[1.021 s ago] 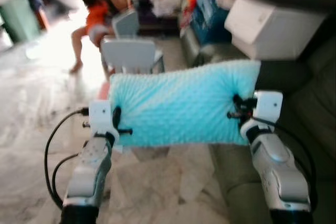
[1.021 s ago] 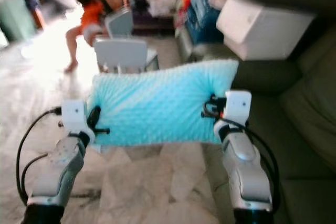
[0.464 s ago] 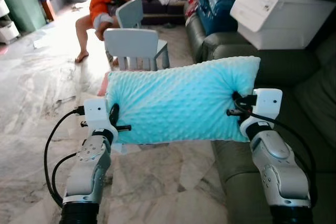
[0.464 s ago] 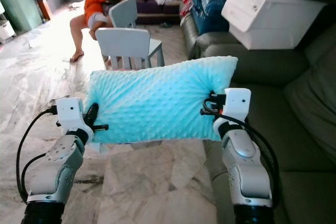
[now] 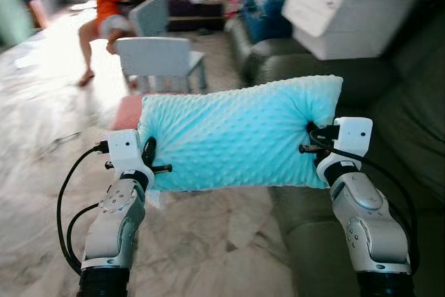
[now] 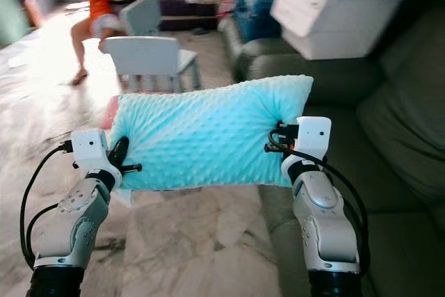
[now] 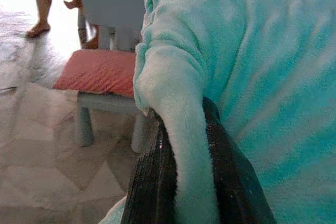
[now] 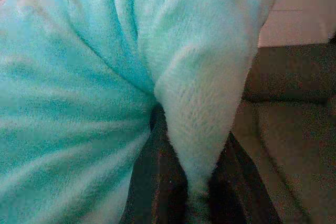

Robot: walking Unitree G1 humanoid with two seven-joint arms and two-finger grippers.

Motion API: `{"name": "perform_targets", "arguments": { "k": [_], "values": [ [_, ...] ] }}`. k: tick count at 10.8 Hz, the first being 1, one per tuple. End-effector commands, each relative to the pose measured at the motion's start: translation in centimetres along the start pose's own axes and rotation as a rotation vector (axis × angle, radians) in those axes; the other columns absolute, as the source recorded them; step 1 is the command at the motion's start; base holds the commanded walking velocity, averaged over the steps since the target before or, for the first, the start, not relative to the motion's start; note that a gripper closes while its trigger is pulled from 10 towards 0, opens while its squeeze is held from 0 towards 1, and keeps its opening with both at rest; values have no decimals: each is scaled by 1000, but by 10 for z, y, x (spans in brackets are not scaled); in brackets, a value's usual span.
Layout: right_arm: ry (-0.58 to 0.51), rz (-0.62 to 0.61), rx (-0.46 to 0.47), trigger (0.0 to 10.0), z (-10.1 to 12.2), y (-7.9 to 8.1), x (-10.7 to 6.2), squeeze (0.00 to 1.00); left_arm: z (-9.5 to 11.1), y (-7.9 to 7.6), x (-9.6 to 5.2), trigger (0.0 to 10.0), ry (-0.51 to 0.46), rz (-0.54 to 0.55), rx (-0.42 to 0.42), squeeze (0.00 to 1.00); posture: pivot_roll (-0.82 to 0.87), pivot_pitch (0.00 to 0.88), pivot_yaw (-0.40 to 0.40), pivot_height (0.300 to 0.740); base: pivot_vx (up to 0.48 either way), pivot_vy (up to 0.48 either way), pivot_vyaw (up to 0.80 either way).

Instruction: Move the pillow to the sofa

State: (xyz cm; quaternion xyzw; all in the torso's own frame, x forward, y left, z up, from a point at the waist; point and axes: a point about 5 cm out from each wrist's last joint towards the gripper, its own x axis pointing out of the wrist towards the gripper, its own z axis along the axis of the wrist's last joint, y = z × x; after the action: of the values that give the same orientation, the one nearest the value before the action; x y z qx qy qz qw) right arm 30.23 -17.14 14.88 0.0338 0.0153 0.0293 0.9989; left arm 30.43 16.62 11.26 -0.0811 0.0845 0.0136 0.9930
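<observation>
Sunlit marble floor (image 5: 42, 172), pale-blue chair (image 5: 156, 60), white box (image 5: 348, 19).

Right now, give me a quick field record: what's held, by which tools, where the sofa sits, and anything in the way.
held item: pillow, light blue, carried level in the air
left tool: shut on the pillow's left end
right tool: shut on the pillow's right end
sofa: dark, ahead on the robot's right; the pillow's right end is over its edge
on sofa: white box further back
floor ahead: small grey chair, with a person seated beyond it
task state: pillow not yet set down
</observation>
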Motion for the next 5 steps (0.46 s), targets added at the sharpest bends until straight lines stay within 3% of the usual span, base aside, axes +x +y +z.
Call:
{"name": "perform_targets", "arguments": {
  "k": [1, 5],
  "values": [
    [-17, -20, 13, 10000, 7, -3, 1, 0, 6, 2, 1, 10000, -13, 0, 6, 0, -158, 0, 1, 740, 0, 0, -800],
    [-10, -21, 19, 10000, 6, -3, 0, 0, 5, 1, 0, 10000, -2, -22, -29, 0, -158, 0, 0, 740, 0, 0, -791]
  ]
}}
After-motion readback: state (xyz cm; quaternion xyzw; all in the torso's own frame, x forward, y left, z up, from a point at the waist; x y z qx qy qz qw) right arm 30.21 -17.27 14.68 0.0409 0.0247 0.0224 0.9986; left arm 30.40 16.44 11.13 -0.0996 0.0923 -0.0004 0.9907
